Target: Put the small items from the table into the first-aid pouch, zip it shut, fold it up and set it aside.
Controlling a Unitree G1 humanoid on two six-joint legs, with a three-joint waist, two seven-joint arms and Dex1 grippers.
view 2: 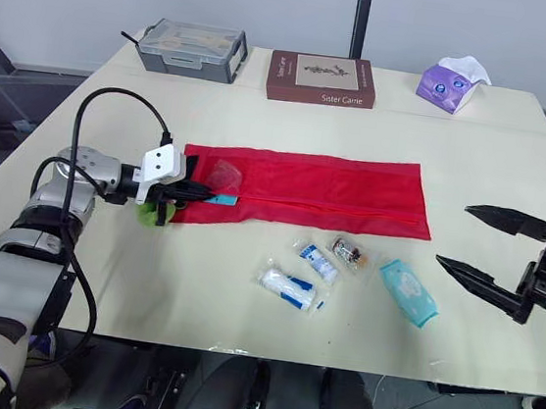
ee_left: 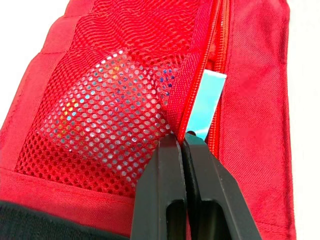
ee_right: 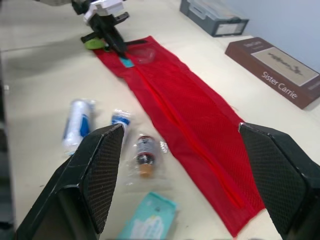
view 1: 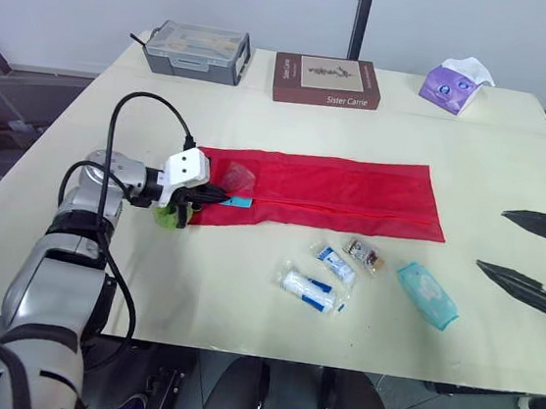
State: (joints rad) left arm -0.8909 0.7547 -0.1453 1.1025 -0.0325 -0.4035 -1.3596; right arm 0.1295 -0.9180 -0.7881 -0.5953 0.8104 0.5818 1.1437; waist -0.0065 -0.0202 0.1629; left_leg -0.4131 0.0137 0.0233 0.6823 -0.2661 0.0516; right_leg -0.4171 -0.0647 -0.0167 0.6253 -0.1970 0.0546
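Cream tabletop (view 1: 241, 310) fills the scene, with a pale wall behind it; a long red pouch (view 1: 353, 194) lies unrolled flat across its middle, mesh side up, its zip running lengthwise; along the far edge sit a dark brown book (view 1: 327, 80), a grey plastic case (view 1: 197, 51) to its left and a purple tissue pack (view 1: 454, 84) to its right, all well apart from the pouch; the right gripper (view 2: 452, 235) hovers over the table's right side, clear of everything, its two black fingers spread wide apart; the left gripper (ee_left: 182, 140) is at the pouch's left end, its fingers pressed together and clamped on the zip seam, though the puller itself is hidden between them; on the bare table near the front of the pouch lie four loose items: a teal wipes packet (view 1: 427, 294) furthest right, a white and blue roll in clear wrap (view 1: 311, 290) nearest the front edge, a small blue and white sachet (view 1: 335, 263) just beside it, and a little brown bottle in a clear bag (view 1: 364, 255) close to the pouch's near edge; a clear packet (view 1: 242, 174) shows through the mesh at the left end; a light blue slip (ee_left: 207, 102) pokes out of the zip opening just beside the clamped fingers; something green (view 1: 166, 216) sits under the left gripper, too hidden to tell what it is.
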